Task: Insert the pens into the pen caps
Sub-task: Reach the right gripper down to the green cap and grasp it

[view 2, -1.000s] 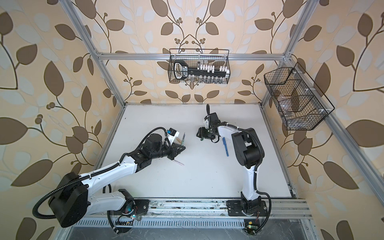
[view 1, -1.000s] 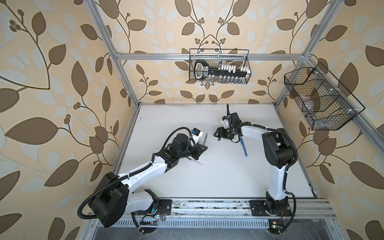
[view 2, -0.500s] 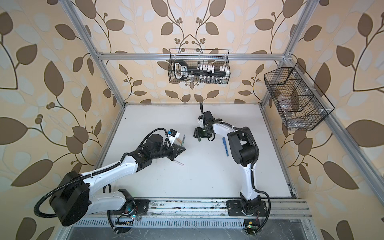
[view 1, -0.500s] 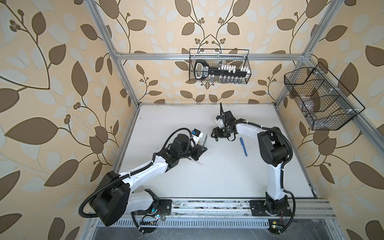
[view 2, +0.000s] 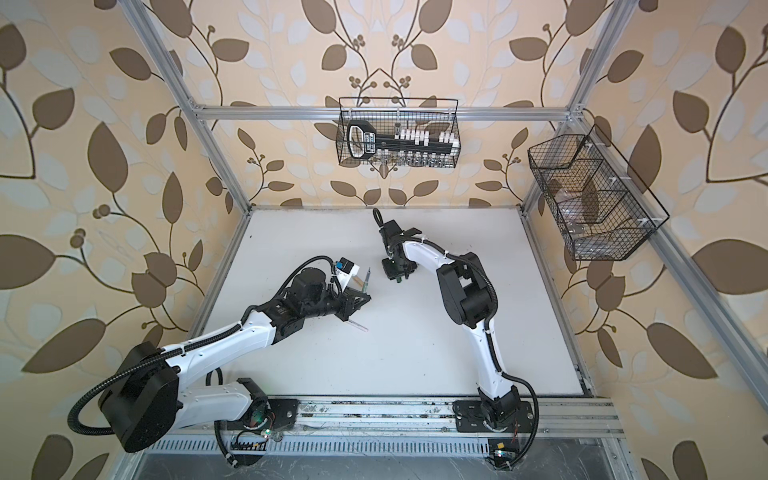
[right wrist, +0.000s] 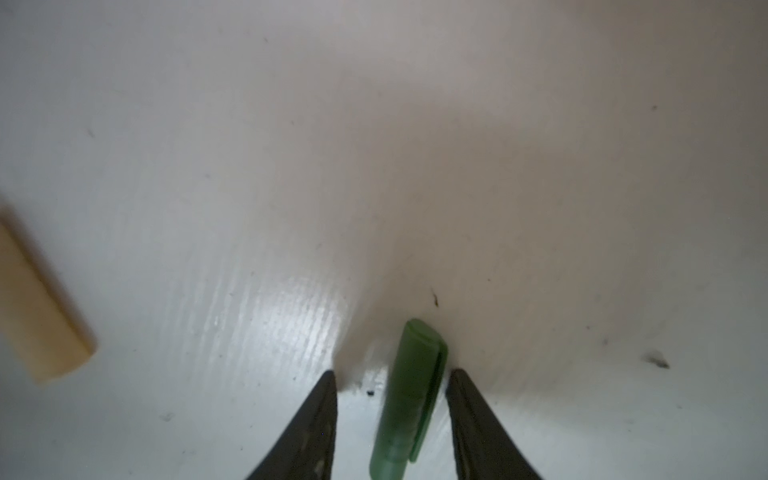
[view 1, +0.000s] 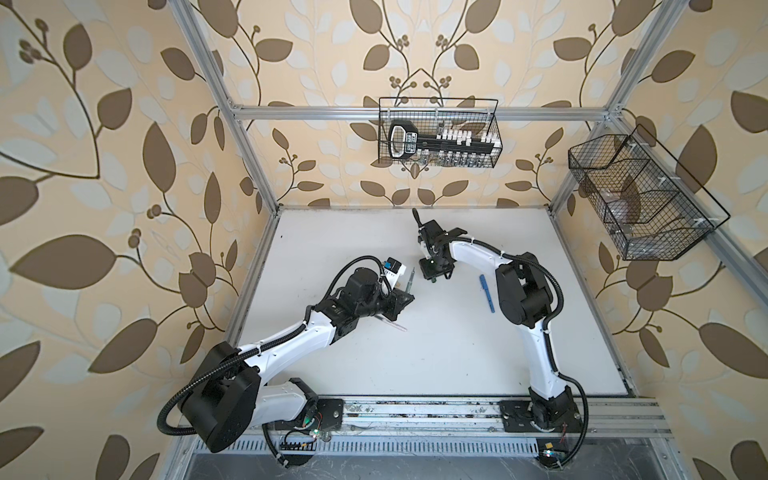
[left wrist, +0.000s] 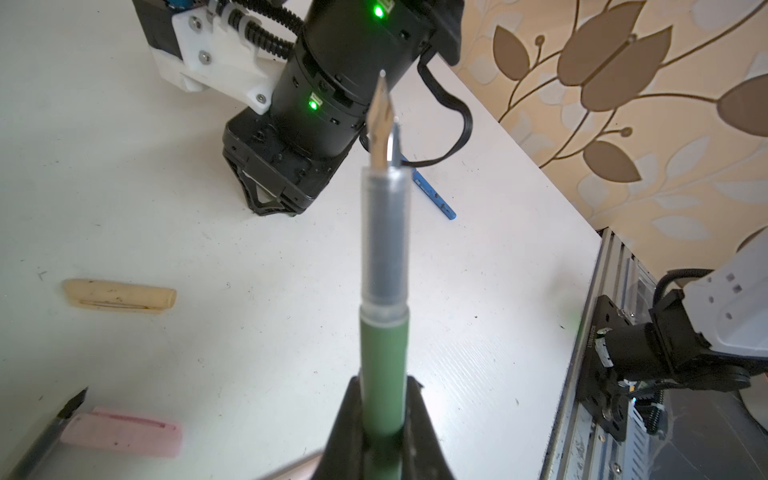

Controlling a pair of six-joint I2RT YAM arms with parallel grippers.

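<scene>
1. In both top views, two arms reach over the white bench (view 1: pixel 415 365). The left end effector (view 1: pixel 405 296) is closed tight on one green pen (view 1: pixel 409 277), which is held off the bench with its nib end sticking out past the fingers. The right end effector (view 1: pixel 434 275) points down at the bench near the middle, close to that nib, and a speck of green shows beneath it. One pale pink pen (view 1: pixel 392 323) lies on the bench, partly under the left end effector. In a top view, one blue pen (view 1: pixel 486 293) lies beside the right arm's elbow. Two wire baskets hang on the walls, one at the back (view 1: pixel 438 137) and one on the right (view 1: pixel 640 199).

2. In the left wrist view, the two fingers (left wrist: pixel 357 415) pinch the green pen (left wrist: pixel 384 353) by its barrel. Its clear section and metal nib are free. Two loose caps lie on the bench: one tan cap (left wrist: pixel 120 295) and one pink cap (left wrist: pixel 124 432). One dark pen tip (left wrist: pixel 72 405) shows just beside the pink cap. The blue pen (left wrist: pixel 434 195) lies beyond the nib.

3. In the right wrist view, the right end effector (right wrist: pixel 392 371) is parted and grips nothing. Its two fingers (right wrist: pixel 316 415) stand on either side of one green cap (right wrist: pixel 411 395), which lies flat on the bench. There is a gap on one side, and the other finger is just beside the cap's clip. The tan cap (right wrist: pixel 37 299) lies blurred, well apart.
</scene>
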